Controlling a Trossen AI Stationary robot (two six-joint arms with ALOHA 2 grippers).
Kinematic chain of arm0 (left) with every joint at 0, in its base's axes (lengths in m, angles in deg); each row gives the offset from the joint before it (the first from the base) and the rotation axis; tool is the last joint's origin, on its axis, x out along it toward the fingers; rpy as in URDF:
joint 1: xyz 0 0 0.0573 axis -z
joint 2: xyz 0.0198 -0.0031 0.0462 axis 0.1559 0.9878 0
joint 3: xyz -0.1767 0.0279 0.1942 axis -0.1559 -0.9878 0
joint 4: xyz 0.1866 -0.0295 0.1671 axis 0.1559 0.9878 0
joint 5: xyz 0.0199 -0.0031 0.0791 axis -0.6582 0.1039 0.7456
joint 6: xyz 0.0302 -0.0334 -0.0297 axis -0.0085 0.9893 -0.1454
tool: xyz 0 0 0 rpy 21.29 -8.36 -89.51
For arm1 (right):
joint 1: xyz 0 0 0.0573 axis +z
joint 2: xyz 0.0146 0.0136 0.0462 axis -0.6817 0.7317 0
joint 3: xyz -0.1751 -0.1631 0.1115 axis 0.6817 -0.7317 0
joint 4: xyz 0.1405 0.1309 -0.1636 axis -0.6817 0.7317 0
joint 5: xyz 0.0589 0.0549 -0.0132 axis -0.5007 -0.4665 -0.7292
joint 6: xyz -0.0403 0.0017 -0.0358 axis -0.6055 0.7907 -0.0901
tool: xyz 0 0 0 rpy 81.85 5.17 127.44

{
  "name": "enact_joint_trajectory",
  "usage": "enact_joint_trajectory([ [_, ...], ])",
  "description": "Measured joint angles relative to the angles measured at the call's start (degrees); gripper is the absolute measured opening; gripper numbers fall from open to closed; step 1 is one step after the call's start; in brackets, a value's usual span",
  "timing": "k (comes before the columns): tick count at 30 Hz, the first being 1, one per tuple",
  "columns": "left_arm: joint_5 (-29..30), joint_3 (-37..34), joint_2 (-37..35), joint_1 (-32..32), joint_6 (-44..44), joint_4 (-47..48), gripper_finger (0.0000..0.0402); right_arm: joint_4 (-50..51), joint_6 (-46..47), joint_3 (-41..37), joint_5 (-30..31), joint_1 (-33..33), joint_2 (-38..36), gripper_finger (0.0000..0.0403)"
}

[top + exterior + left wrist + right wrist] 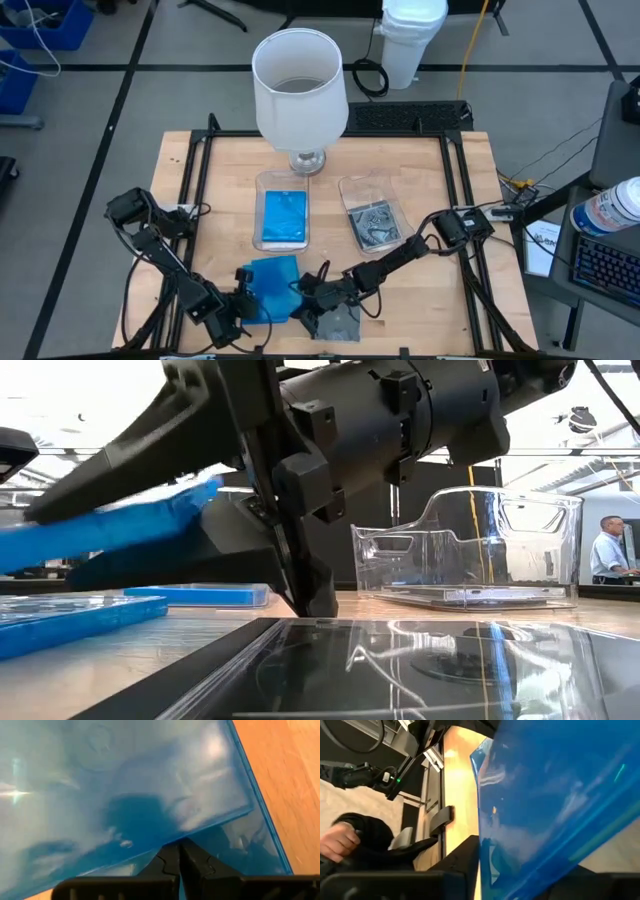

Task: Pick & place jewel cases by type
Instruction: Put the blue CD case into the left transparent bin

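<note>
A stack of blue jewel cases (270, 285) lies near the table's near edge. Its top case (110, 525) is tilted up off the blue case below (60, 622). My right gripper (306, 291) reaches in from the right and is closing on that top case. My left gripper (243, 300) stands at the stack's left side, shut, with its tips (178, 854) at the raised case's edge. A smoky grey case (337, 322) lies flat on the wood by the right gripper. Two clear trays stand mid-table: the left one (264, 182) holds a blue case (282, 218), the right one (352, 186) holds grey cases (374, 224). My left gripper's shut fingertips (170, 857) meet the long edge (150, 846) of the raised blue case, coming in low from the table's left, above the lower blue case (260, 845). Whether they bear the case up or only touch it, I cannot tell. My right gripper is closing its two fingers around the top blue case at the case's right edge (481, 835), coming in nearly level from the table's right. One finger (100, 470) lies above the case, the other (150, 565) below. The case is tilted, its right side raised.
A white lamp shade on a glass foot (300, 85) stands at the table's far middle, just behind the trays. Black rails (195, 170) run along the table's left and right sides. Bare wood shows left of the trays (215, 215) and near the right edge.
</note>
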Motion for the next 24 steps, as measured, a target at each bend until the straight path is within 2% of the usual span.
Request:
enact_joint_trajectory([
  [9,0.03,0.0,0.0,0.53,0.18,0.02,0.0024,-0.13,-6.1,-0.02,2.09,0.74,0.09,0.0029],
  [16,1.29,0.02,-0.02,3.41,0.83,-1.06,0.0004,-0.09,-10.04,-0.02,3.66,1.37,-0.02,0.0039],
  [24,6.16,0.02,-0.02,6.75,2.67,-2.74,0.0023,-0.95,-16.56,-0.09,2.74,1.7,-1.15,0.0028],
])
